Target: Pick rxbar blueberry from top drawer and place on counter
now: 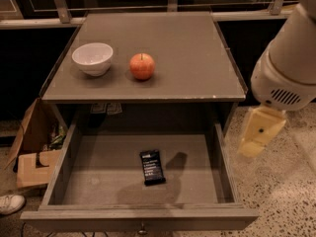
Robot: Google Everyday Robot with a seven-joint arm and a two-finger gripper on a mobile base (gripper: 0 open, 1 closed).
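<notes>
Top drawer (138, 215) pulled open. Contents: 1 rxbar blueberry (152, 167), flat on the drawer floor near the middle. White text lines on the dark wrapper, not legible.

Counter (192, 43): 1 white bowl (92, 58) by left edge, 1 apple (142, 66) just beside it.

Pincer (259, 138) hangs outside the drawer's right wall; open or closed, cannot tell.

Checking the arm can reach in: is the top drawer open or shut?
Open. The top drawer is pulled out, its floor showing with the rxbar blueberry lying flat inside; the gripper hangs outside, past its right wall.
</notes>
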